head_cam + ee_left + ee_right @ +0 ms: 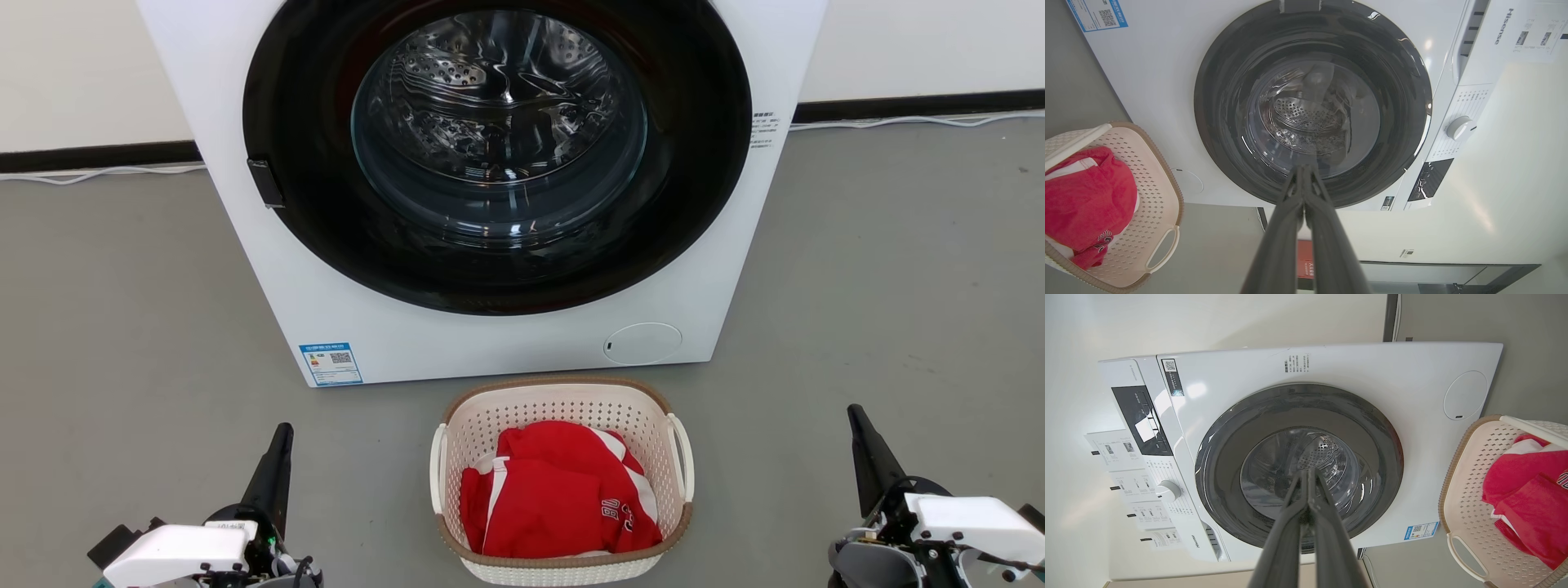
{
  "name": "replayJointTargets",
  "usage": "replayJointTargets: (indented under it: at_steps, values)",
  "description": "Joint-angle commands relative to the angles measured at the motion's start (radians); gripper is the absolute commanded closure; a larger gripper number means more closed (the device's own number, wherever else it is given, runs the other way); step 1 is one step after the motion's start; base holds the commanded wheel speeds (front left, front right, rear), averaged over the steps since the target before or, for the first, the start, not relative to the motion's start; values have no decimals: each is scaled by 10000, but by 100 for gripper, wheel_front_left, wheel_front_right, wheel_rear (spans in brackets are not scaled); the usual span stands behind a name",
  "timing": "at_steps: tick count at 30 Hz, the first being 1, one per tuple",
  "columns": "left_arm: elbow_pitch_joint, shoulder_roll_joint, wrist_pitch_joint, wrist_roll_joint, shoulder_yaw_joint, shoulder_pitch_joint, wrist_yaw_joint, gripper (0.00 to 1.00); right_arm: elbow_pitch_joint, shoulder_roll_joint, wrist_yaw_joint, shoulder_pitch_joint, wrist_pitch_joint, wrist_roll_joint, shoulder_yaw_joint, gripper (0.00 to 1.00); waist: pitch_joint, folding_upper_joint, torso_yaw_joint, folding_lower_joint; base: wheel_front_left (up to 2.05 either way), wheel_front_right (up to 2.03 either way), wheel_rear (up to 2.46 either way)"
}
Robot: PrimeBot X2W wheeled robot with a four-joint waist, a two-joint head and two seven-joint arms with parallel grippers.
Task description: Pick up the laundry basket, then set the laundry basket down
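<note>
Evidently at the first step: pick-up not yet begun. Found the laundry basket (563, 406) standing upright on the floor (122, 327) at 6 o'clock from the washing machine (245, 269), just short of its front, carrying a red garment (563, 490). Found the left tool (282, 433) at 9 o'clock of the basket and the right tool (856, 416) at 3 o'clock, both well apart from it, both with fingers pressed together and gripping nothing.

Judged next: part both tools, bring each inward to the left loop handle (438, 465) and the right loop handle (684, 457), close on both, then raise level. Risk assessed as tipping under an uneven lift, or a missed grasp through poor alignment on such slim loops.
</note>
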Motion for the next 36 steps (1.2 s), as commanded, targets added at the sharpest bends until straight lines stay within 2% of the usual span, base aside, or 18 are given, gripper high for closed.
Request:
replayJointTargets:
  at_steps: [1,8,9,14,18,22,28,32,33,36]
  values:
    - [-291,102,17,-52,298,-561,-102,100,-296,-37,71,-424,73,69,183,100,0,0,0,0,0,0,0]
    - [-291,102,17,-52,298,-561,-102,100,-296,-37,71,-424,73,69,183,100,0,0,0,0,0,0,0]
    - [9,0,-1,0,-2,2,2,0,9,0,0,2,-2,0,2,0,0,0,0,0,0,0,0]
    - [196,-37,-92,4,-98,101,18,0,122,20,-4,134,-77,-27,54,0,7,0,-2,3,0,0,0]
    - [169,-32,-213,7,-222,102,14,0,33,8,-1,186,-195,-91,106,0,-15,0,1,22,0,0,0]
    - [139,-28,-332,56,-322,113,10,0,-53,-33,1,242,-323,-226,188,0,6,0,1,2,0,0,0]
    - [150,-21,-512,457,-424,97,4,0,-181,-130,5,278,-505,-800,269,0,22,0,1,0,0,0,0]
    - [144,-15,-659,970,-493,87,-1,0,-314,-196,8,300,-650,-1573,323,0,34,0,1,0,0,0,0]
    - [13,-5,-927,2244,-614,57,62,0,-517,-430,13,313,-915,-3418,544,0,51,0,5,0,0,0,0]
    - [-14,-3,-986,2545,-644,47,84,0,-546,-465,15,315,-973,-3790,589,0,52,0,6,0,0,0,0]
